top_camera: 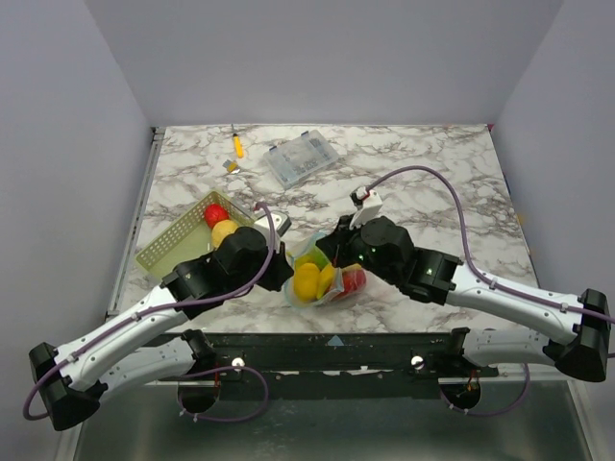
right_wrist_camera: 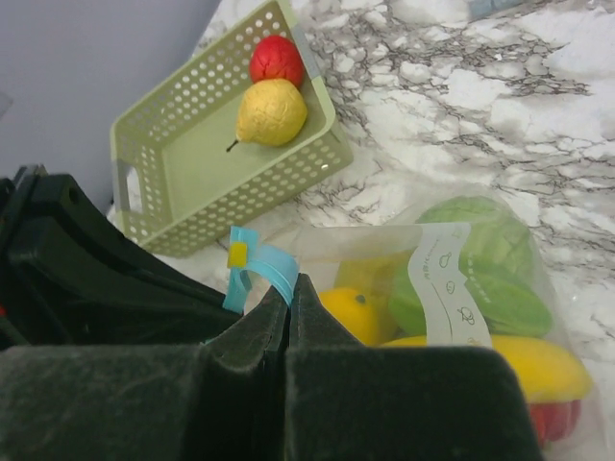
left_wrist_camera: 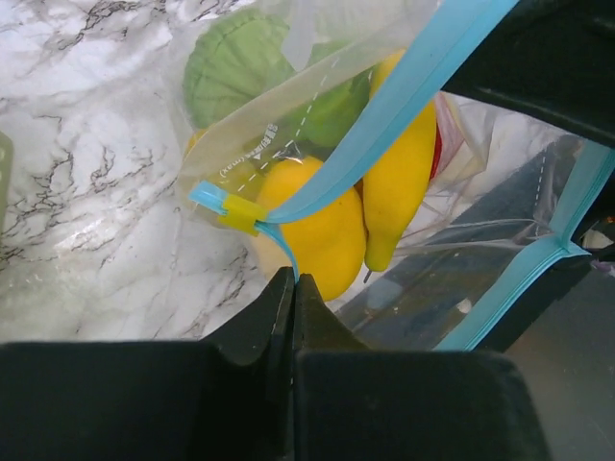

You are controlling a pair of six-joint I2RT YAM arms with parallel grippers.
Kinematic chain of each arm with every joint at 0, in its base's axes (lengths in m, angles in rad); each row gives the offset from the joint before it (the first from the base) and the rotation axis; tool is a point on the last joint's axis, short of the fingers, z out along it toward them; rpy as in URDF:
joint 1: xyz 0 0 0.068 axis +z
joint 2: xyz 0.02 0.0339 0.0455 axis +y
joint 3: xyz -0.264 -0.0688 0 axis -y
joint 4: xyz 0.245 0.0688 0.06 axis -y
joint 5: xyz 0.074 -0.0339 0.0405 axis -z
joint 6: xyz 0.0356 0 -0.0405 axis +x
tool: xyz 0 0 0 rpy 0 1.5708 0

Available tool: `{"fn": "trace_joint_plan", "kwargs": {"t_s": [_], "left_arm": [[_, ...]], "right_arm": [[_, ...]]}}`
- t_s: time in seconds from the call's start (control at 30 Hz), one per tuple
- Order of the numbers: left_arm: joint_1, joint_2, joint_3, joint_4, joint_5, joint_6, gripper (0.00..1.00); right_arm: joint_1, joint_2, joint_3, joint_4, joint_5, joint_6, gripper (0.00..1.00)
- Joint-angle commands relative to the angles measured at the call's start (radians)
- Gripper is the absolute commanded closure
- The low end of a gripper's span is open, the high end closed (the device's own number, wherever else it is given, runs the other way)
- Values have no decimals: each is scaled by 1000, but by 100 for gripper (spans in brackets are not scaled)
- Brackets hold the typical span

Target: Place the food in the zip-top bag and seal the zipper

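Observation:
The zip-top bag (top_camera: 322, 277) lies near the table's front edge between both arms. It holds yellow (left_wrist_camera: 327, 230), green (left_wrist_camera: 235, 67) and red (top_camera: 354, 280) food. My left gripper (left_wrist_camera: 293, 280) is shut on the light blue zipper (left_wrist_camera: 384, 125), just beside its yellow slider (left_wrist_camera: 240, 213). On the other side, my right gripper (right_wrist_camera: 290, 286) is shut on the zipper (right_wrist_camera: 274, 264) farther from the slider (right_wrist_camera: 236, 254). More food, a red piece (right_wrist_camera: 277, 60) and a yellow pear (right_wrist_camera: 271, 112), sits in the green basket (right_wrist_camera: 183, 182).
The green basket (top_camera: 178, 245) stands left of the bag, close to my left arm. A clear compartment box (top_camera: 301, 159) and an orange-handled tool (top_camera: 237, 144) lie at the back of the marble table (top_camera: 432, 202). Grey walls close in both sides.

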Motion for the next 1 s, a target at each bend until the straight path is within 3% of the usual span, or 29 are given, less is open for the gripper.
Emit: {"fn": "trace_joint_plan", "kwargs": {"t_s": [0.0,0.07,0.17,0.3,0.43,0.53,0.63,0.87,0.97], "left_arm": [[10,-44,40,18,-32,-113,100],[17,-68,48,64,-49,-219,100],[27,-87,66,162,-56,-350,100],[39,-85,152,112,-186,-541,100],[70,-91,81,117,-222,-669,100],[190,-92,-78,188,-85,-754,100],[268,-109,-146,256,36,-781,100],[266,-171,31,189,-6,-755,100],[266,-158,42,190,8,-786,100]], "right_arm": [[-2,-6,80,-149,-177,-286,99],[-1,14,117,-217,-252,-383,99],[0,66,218,-327,-244,-439,99],[1,79,296,-402,-282,-465,99],[-2,57,201,-344,-181,-407,95],[-2,97,90,-268,-109,-358,99],[-3,136,112,-278,-64,-334,99],[-3,183,477,-440,-216,-421,99],[-3,218,516,-472,-289,-456,99]]}}
